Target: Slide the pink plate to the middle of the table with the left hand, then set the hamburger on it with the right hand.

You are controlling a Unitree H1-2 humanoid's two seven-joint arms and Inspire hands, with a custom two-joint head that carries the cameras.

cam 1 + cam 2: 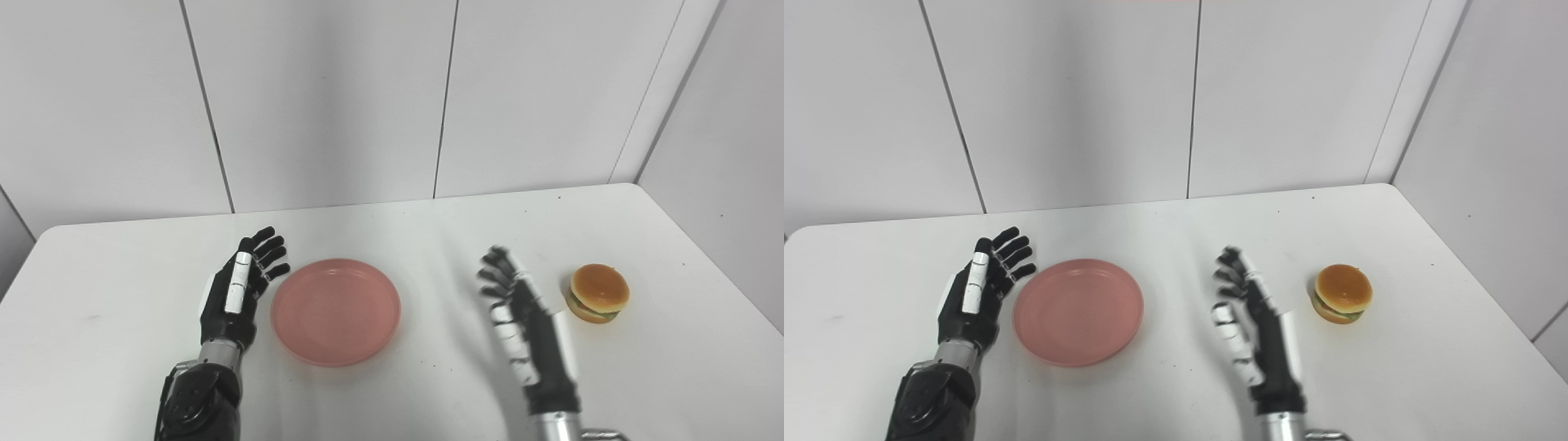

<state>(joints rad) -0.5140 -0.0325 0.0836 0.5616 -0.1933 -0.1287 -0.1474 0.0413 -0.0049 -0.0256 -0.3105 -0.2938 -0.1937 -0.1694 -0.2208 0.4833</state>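
White surface [122, 343] | pink plate [335, 311] near frame centre, left robot hand [236, 294] spread beside it | hamburger [599, 293] lower right, just beyond right robot hand [520, 312], spread, empty

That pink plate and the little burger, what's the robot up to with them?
Nothing is being held right now. The pink plate lies near the middle of the white table, with the left hand open right beside its left edge. The hamburger sits on the table off to the right, not on the plate. The right hand is open between plate and hamburger, close to the hamburger; whether it touches it is hard to tell.
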